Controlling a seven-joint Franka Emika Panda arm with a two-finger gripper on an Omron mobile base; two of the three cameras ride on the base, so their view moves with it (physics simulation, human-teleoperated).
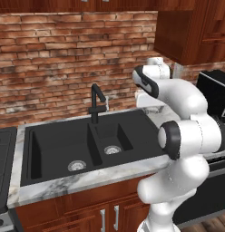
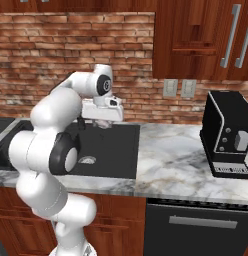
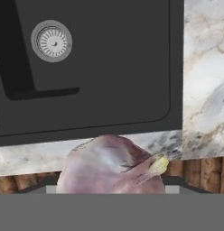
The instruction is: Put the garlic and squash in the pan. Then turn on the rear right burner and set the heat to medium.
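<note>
Item: small whitish, pink-tinged garlic bulb point(image 3: 111, 164) with a yellowish stem tip, seen large at 6 o'clock in the hand view, pressed close against the camera between where the finger tips rise. Pincer point(image 2: 102, 124): the white hand hangs over the front edge of the sink in the right base view; the bulb sits within it, so the jaws read as clenched on the garlic bulb, though the finger tips themselves are hidden behind it. Beneath the bulb: black double-basin sink point(image 1: 60, 147), with a round steel drain point(image 3: 52, 41) at 10 o'clock in the hand view and a second drain point(image 1: 112, 149) in the larger basin. Black angular faucet point(image 1: 97, 103) stands at the sink's back rim, at 12 o'clock of the basins. Surround: white-grey marble tabletop point(image 2: 171, 160) running to 3 o'clock of the sink. On it, far at 3 o'clock, a black boxy coffee machine point(image 2: 227, 135). Backdrop: red brick wall point(image 1: 64, 59), dark wood cabinets point(image 2: 196, 35) above.
</note>
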